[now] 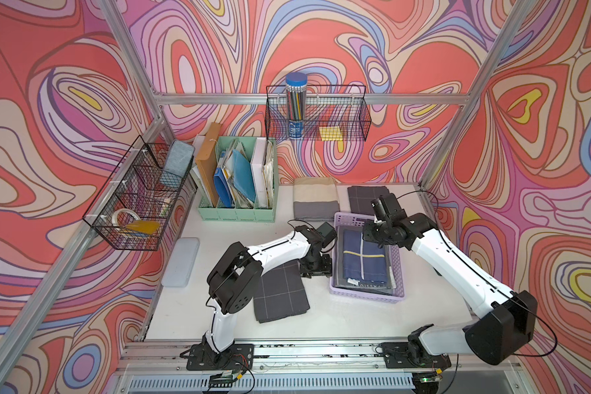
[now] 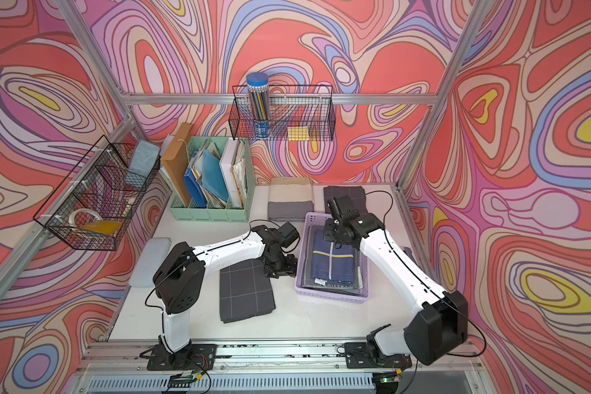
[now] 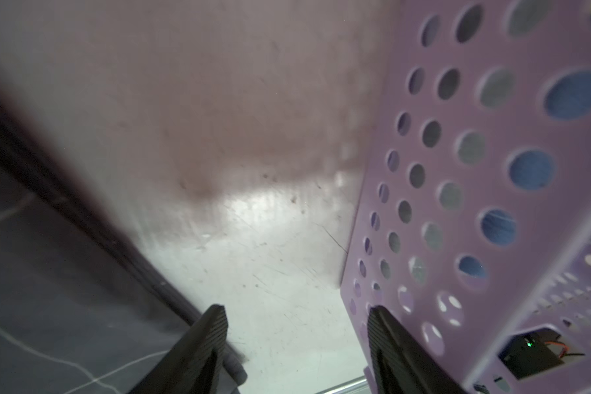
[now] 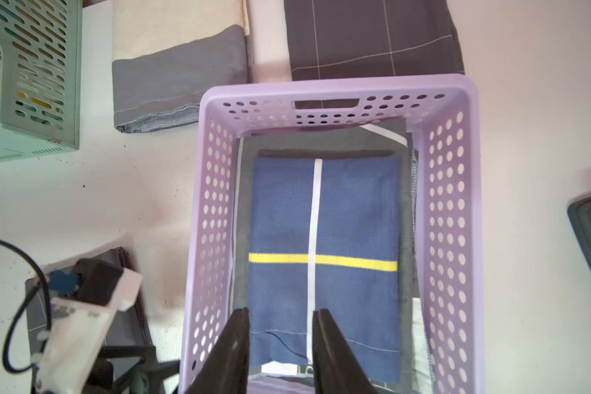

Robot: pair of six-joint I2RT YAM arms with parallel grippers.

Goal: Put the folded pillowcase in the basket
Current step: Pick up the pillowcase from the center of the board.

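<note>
1. Hovering over the basket (image 4: 215, 204), the right tool (image 4: 282, 311) stands narrowly parted and empty; dropping lower could rumple the blue folded pillowcase (image 4: 352, 211) lying inside
2. Left tool (image 3: 297, 308), wide and empty, sits low between the basket wall and the grey checked pillowcase (image 1: 280, 293); swinging sideways may shove the basket
3. That pillowcase, flat on the bench (image 1: 355, 317), may unfold if pinched by one layer

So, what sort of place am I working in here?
Likely a staged robot test booth dressed as a home office: a metal frame with swirl-printed walls, a green file organiser full of folders, and folded cloths beside a lavender basket.
</note>
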